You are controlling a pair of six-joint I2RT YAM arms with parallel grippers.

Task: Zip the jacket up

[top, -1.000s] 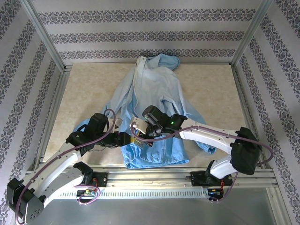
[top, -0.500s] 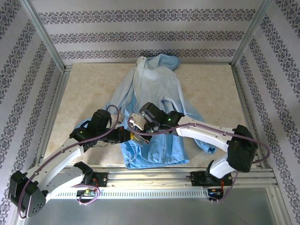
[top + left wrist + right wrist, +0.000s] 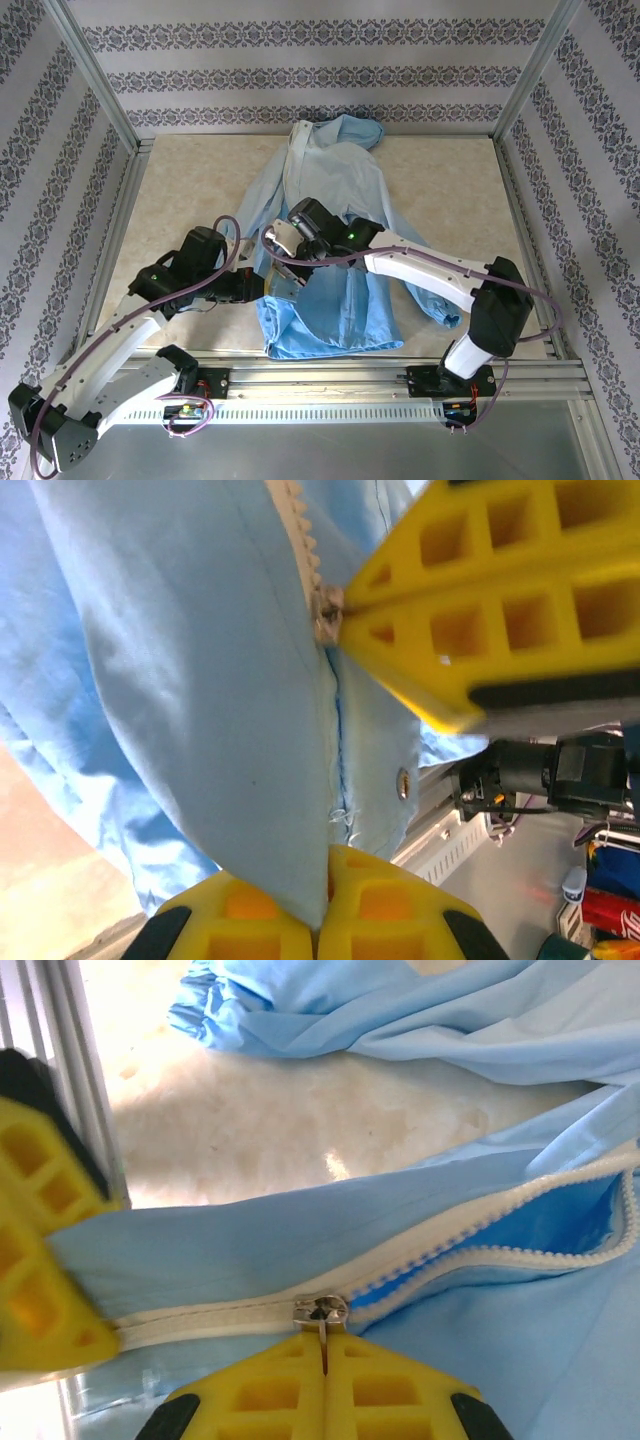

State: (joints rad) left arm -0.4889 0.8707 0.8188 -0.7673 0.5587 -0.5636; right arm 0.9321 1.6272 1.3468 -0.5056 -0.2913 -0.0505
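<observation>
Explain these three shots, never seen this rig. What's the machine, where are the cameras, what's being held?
Two robot arms are bolted at the table's near edge. The wide picture comes from a fixed camera above and behind them: left arm on the left, right arm on the right. The other two come from a camera on each wrist, looking along that arm's own yellow jaws. A light-blue hooded jacket lies spread on the table. The left arm's jaws are shut on jacket fabric just hem-side of the zipper pull. The right arm's jaws are shut on the zipper pull itself; the teeth beyond it are open.
</observation>
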